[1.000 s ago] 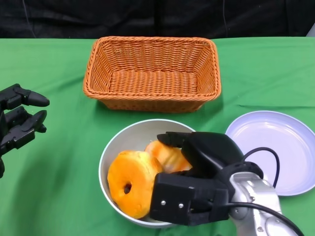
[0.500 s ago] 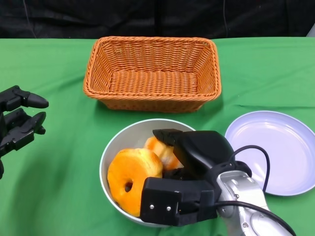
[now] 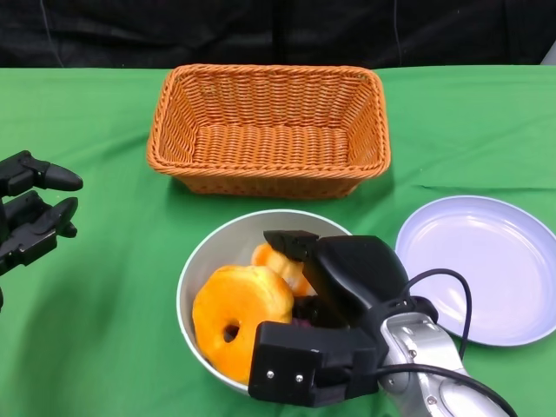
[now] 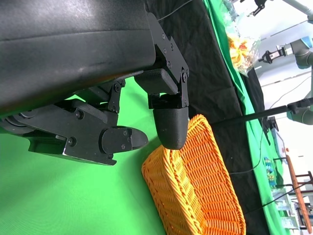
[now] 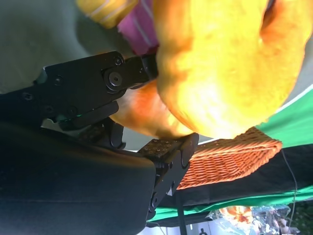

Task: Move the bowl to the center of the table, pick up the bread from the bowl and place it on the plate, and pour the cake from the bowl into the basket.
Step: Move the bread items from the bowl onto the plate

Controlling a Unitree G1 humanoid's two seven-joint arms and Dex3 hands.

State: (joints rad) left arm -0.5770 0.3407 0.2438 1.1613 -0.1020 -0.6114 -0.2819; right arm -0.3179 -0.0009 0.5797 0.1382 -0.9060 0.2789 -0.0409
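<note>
The right hand [image 3: 334, 287] reaches into the bowl [image 3: 208, 252], fingers around the bread [image 5: 220, 63]; whether it grips is unclear. It could slip. The left hand [image 3: 30, 217] hovers empty, fingers mostly closed.

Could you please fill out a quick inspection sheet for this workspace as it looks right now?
Surface: green tablecloth, flat.
Job's things: grey bowl near centre, holding a ring-shaped bread and a striped cake; wicker basket behind it, empty; lilac plate to the right, empty.
Clutter: nothing seen.
Hands: right robot hand reaching into the bowl at the bread; grasp unclear. Left robot hand mostly closed, at the table's left.
Cables: black cable looping at the right wrist.
Surroundings: black backdrop.
</note>
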